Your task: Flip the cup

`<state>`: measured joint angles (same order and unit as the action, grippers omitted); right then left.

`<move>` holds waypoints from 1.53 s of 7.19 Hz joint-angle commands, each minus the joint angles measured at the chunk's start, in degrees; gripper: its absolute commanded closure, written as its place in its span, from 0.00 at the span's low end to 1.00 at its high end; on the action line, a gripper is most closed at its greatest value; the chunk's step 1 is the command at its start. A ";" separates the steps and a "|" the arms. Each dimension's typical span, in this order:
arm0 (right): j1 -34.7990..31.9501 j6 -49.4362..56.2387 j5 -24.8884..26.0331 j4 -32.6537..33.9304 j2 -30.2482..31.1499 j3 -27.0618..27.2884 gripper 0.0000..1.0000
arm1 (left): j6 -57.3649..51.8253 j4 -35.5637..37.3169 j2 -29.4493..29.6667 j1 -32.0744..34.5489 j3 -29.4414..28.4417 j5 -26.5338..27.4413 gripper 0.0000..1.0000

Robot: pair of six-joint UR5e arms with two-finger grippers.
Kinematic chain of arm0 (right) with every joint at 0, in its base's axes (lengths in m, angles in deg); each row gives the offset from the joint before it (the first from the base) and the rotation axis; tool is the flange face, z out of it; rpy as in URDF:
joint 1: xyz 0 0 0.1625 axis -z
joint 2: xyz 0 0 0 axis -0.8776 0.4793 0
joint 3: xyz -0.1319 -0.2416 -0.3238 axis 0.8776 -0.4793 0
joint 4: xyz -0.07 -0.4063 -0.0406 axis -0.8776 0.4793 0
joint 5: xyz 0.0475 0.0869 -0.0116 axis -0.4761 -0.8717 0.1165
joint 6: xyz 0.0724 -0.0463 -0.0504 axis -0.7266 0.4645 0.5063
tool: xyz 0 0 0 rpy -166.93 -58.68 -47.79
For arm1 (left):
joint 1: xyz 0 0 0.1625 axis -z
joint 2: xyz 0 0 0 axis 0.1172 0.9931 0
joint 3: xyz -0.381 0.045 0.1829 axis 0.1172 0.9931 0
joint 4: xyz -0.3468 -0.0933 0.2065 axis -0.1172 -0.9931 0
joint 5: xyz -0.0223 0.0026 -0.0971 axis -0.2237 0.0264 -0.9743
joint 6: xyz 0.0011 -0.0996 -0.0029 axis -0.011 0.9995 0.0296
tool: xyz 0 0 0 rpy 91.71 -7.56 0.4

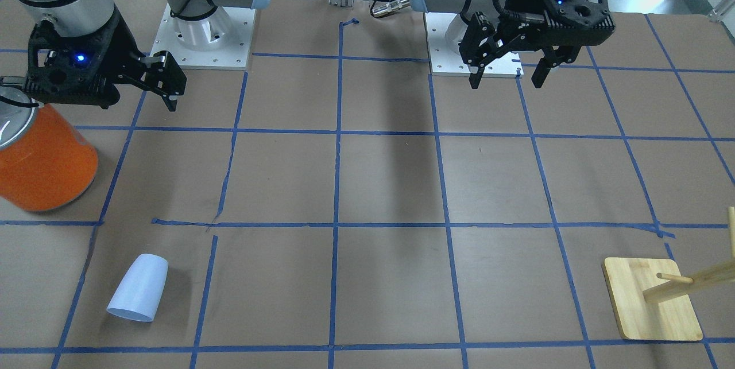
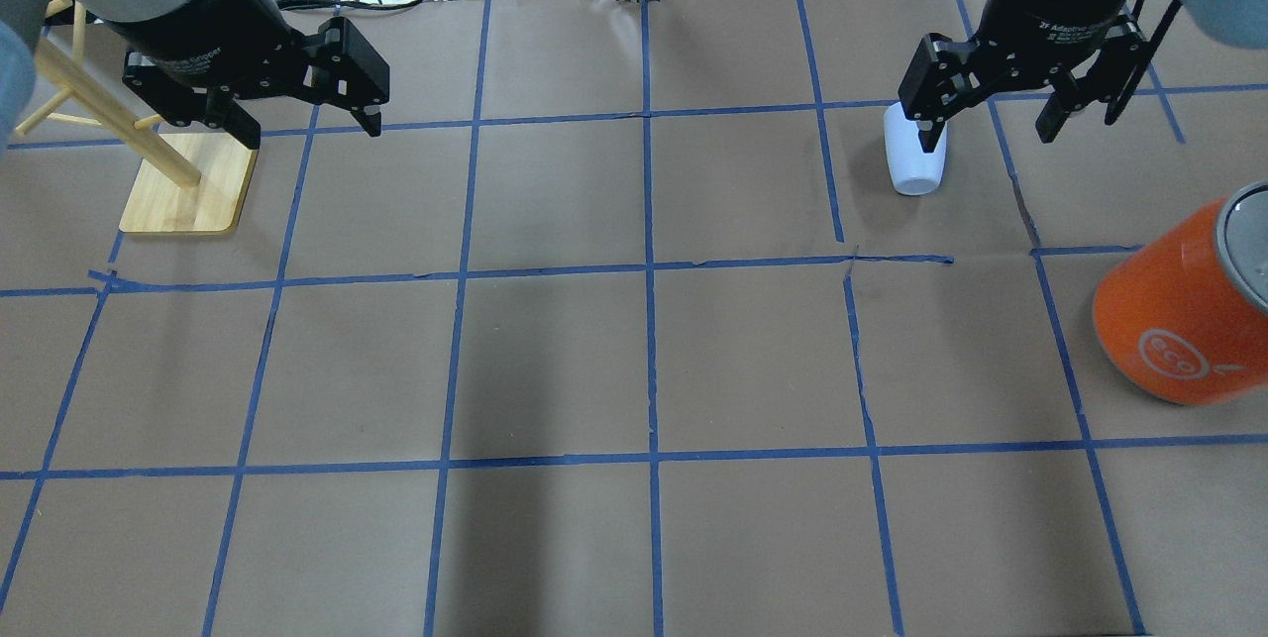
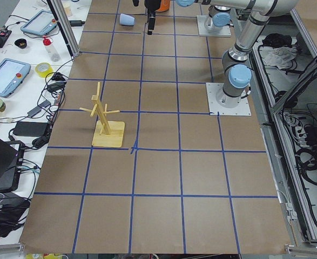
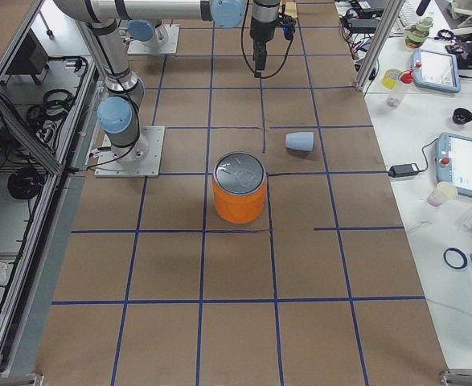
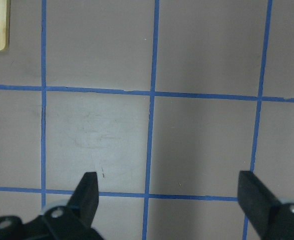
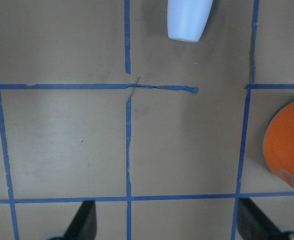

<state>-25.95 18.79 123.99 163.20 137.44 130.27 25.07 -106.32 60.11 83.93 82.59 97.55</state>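
Overhead exterior coverage puts the cup [image 2: 906, 169] on its side on the table [image 2: 555, 360], in the far row of taped squares on the right arm's half. Its wider rim is turned away from the robot and its narrow base toward it, so by my reading the flip has not begun. One finger of the right gripper [image 2: 989, 140] seems to overlap the cup there, but that is only line of sight: the front-facing view shows this gripper raised and back near its base, well apart from the cup. Its fingers [image 6: 84, 222] stand spread wide in the right wrist view with only brown paper between them, and the cup lies at that view's top edge, ahead of the tool. The left gripper [image 2: 311, 130] is likewise spread wide and empty, hanging well away from the wooden peg rack [image 2: 188, 201], so the right arm looks the likelier one to act. Both tools point down at the paper, probably a ready posture. The orange can [image 2: 1174, 325] stands nearer the robot and further right, well apart from the cup, so a reach should clear it. The smooth tapered wall may slip from a pinch.
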 commanded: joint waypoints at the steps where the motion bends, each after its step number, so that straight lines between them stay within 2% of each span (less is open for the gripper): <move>1: 0.12 -0.73 -0.35 0.39 0.00 0.01 0.00 | -0.02 0.03 0.00 0.04 0.00 0.00 0.00; 4: 0.12 -0.56 -0.70 0.92 0.18 -0.08 0.00 | -0.02 0.03 0.00 0.04 0.00 0.00 0.00; 5: 0.12 -0.73 -7.58 1.45 0.09 -0.08 0.00 | -0.02 -0.05 0.00 0.04 0.00 0.00 0.00; 6: 0.12 -0.48 -8.35 1.62 0.09 -0.08 0.00 | -0.02 0.03 0.00 0.04 0.00 0.00 0.00; 7: 0.29 -0.82 -8.09 1.71 0.09 -0.08 0.00 | -0.02 0.03 0.00 0.04 0.00 0.00 0.00; 10: 1.17 -0.48 -1.16 1.45 0.00 0.01 0.00 | -0.02 0.03 0.00 0.04 0.00 0.00 0.00; 11: 1.70 -0.47 -1.24 1.19 0.00 0.01 0.00 | -0.02 0.03 0.00 0.04 0.00 0.00 0.00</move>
<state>-24.89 18.19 121.84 164.71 137.46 130.26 25.07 -106.29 60.11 83.97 82.59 97.55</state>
